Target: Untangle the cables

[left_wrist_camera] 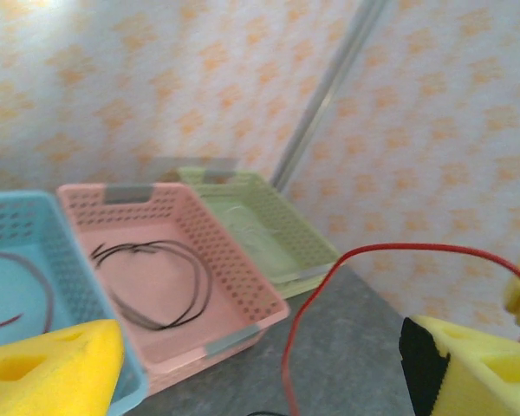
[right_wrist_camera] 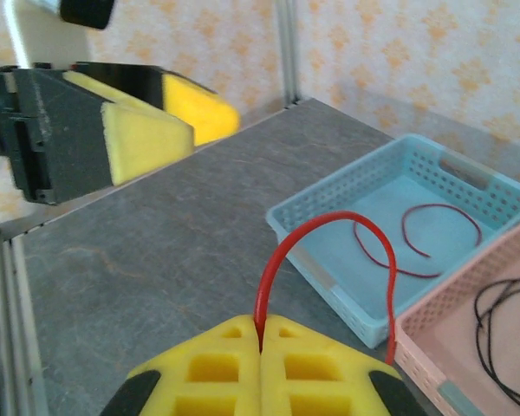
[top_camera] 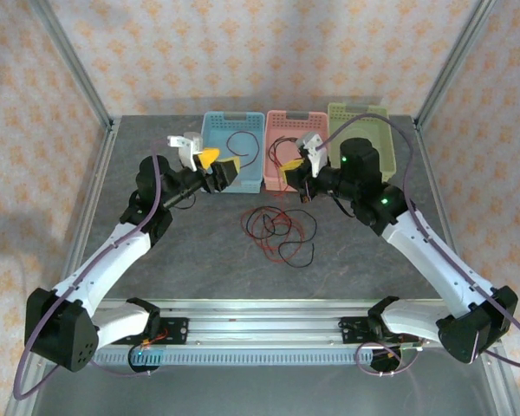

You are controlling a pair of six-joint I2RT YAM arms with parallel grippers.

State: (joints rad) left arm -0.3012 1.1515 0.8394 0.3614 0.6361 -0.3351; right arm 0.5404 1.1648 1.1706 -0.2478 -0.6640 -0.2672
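Both arms reach over the tabletop (top_camera: 199, 251) toward the baskets, with one red cable pinched.

We see the left arm (top_camera: 113, 251) bent at the elbow and stretched forward, its jaws wide in front of the blue basket (right_wrist_camera: 312, 230), holding nothing. The right arm (top_camera: 433, 260) reaches toward the pink basket (left_wrist_camera: 234, 269); its jaws are closed on a red cable (right_wrist_camera: 262, 299) that arches up from the yellow pads (right_wrist_camera: 217, 373). Other cables (top_camera: 277, 227) lie tangled on the tabletop between the arms. One red strand (right_wrist_camera: 435, 207) lies in the blue basket and one black strand (left_wrist_camera: 204, 290) in the pink.
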